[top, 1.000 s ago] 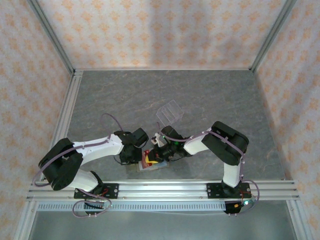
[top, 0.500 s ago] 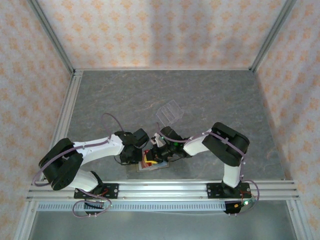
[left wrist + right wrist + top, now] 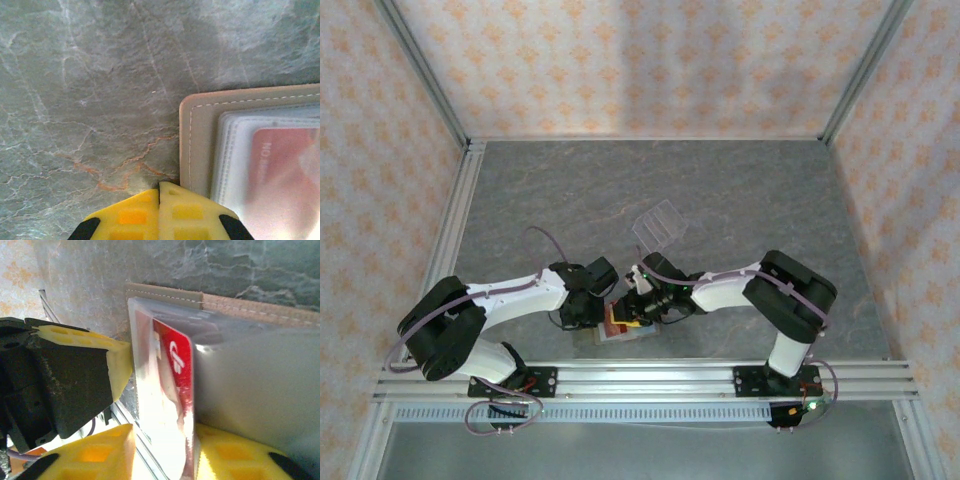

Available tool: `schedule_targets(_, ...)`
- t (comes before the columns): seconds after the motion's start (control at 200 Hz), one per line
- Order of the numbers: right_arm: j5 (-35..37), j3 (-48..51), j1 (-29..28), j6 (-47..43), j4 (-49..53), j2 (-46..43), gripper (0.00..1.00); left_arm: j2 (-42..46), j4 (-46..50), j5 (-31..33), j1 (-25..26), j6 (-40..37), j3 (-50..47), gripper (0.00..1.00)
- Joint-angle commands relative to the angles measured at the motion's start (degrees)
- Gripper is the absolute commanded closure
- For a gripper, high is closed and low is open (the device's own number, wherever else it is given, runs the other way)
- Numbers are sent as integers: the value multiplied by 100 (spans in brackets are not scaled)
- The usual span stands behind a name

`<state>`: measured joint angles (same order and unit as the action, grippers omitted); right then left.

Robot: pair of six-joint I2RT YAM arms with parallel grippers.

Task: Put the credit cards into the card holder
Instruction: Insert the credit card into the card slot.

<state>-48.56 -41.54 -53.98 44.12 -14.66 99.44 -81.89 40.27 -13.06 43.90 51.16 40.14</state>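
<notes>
The card holder lies open near the table's front edge, tan with stitched borders and clear inner sleeves. A red credit card sits inside a sleeve; in the right wrist view its edge stands among the lifted sleeves. My left gripper is shut, its yellow tips pressed down at the holder's left border. My right gripper reaches in from the right, jaws apart on either side of the sleeve and the card. The left gripper's fingertip shows just beyond the sleeve.
A clear acrylic slotted stand sits behind the grippers. The aluminium rail runs along the front edge close to the holder. Patterned walls enclose the grey stone-look table, and bare surface stretches behind and to both sides.
My right gripper's jaws have parted from shut, and the right arm's elbow has swung out to the right. The left gripper has stayed pressed on the holder.
</notes>
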Motion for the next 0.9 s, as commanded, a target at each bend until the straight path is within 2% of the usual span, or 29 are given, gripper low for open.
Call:
schedule_targets(0.0, 182, -175, -32, -323, 647, -101, 59, -170, -709, -345, 149, 87, -50, 100)
schedule_targets(0.27, 510, -560, -34, -828, 1758, -279, 56, -135, -643, -297, 147, 58, -24, 100)
schedule_targets(0.425, 788, -813, -34, -1095, 2383, -292, 61, -126, -634, -300, 154, 45, -39, 100)
schedule_targets(0.636, 819, -873, -33, -1122, 2509, -365, 65, -126, -652, -299, 153, 37, -50, 100)
schedule_targets(0.891, 762, -952, -34, -1116, 2505, -291, 77, -130, -696, -298, 152, 52, -89, 100)
